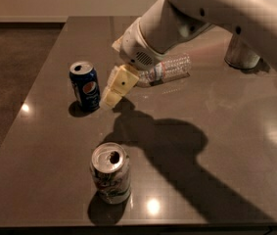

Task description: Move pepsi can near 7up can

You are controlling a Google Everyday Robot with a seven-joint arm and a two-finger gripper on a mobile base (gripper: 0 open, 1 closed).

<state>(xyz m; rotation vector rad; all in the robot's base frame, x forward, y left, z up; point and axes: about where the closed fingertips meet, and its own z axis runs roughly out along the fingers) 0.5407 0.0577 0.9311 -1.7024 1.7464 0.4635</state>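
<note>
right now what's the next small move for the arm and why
Probably ease the gripper a touch closer to the pepsi can. In the camera view it hangs just right of the upright can, apparently not yet around it, and the 7up can stands apart, toward the near edge.
</note>
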